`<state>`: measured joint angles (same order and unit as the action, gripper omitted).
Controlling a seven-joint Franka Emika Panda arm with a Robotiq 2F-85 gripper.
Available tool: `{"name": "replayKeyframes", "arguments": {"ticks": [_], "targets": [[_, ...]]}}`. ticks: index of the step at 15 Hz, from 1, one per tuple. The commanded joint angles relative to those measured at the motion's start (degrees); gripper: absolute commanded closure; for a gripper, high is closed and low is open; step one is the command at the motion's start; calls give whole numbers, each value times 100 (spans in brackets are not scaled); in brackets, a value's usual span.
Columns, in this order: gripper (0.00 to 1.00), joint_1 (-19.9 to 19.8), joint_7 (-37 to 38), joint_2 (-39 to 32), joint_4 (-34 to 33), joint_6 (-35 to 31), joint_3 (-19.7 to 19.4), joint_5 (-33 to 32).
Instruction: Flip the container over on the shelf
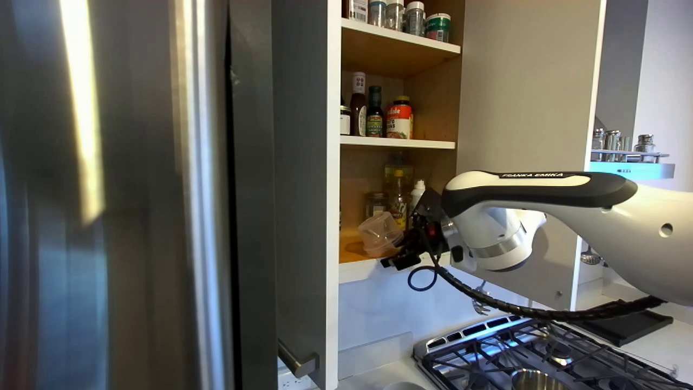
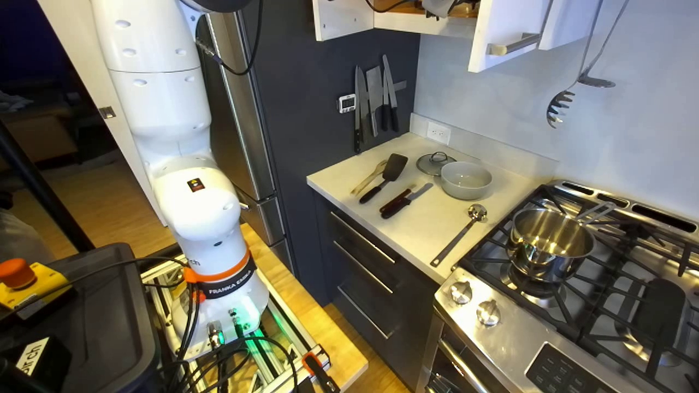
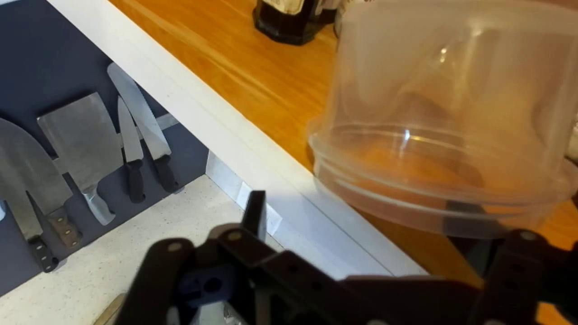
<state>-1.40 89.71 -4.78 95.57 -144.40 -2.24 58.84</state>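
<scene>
The container [image 1: 380, 234] is tilted at the front edge of the surface [image 3: 253, 90], the lowest board of the cupboard [image 1: 433, 103], just beside the end effector [image 3: 361, 212]. In the wrist view its broader rim faces the end effector and its narrower end points away; part of that rim shows in the span between the fingertips [image 3: 255, 210], and one finger [image 3: 478, 253] is seen partly through the clear plastic. Whether finger and container touch, I cannot tell. The end effector's two fingers stand spread well apart. In an exterior view the arm [image 1: 547, 197] comes in from the right, its long link nearly level, then bends at the wrist so that the end effector reaches the front edge of the surface at a slant, covering the part toward the right front corner. In an exterior view the arm's base [image 2: 235, 305] shows low down, and the white column rises from it and runs out at the top. By count: one container; behind it, toward the back edge of the surface, one squat jar [image 1: 374, 201], one yellow-capped bottle [image 1: 399, 203], one white bottle [image 1: 418, 192] nearer the right edge, and one larger yellowish bottle [image 1: 390, 176]. The wrist view shows one dark bottle [image 3: 289, 22] set back from the front edge and five hanging knives [image 3: 81, 135]. Below the cupboard, in an exterior view, are one pot [image 2: 546, 262], one bowl [image 2: 464, 191] and one lid [image 2: 431, 164].
</scene>
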Motion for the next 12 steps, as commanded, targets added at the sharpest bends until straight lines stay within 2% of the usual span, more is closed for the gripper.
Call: {"name": "replayKeyframes", "arguments": {"ticks": [1,5,7,12], "targets": [[0,-12,-28,-98,-193,280,12,-308],[0,-14,459,-149,-159,406,-58,-1191],[0,-23,532,-222,-261,450,-52,-1421],[0,-114,-104,-268,-537,878,-45,-1697]]}}
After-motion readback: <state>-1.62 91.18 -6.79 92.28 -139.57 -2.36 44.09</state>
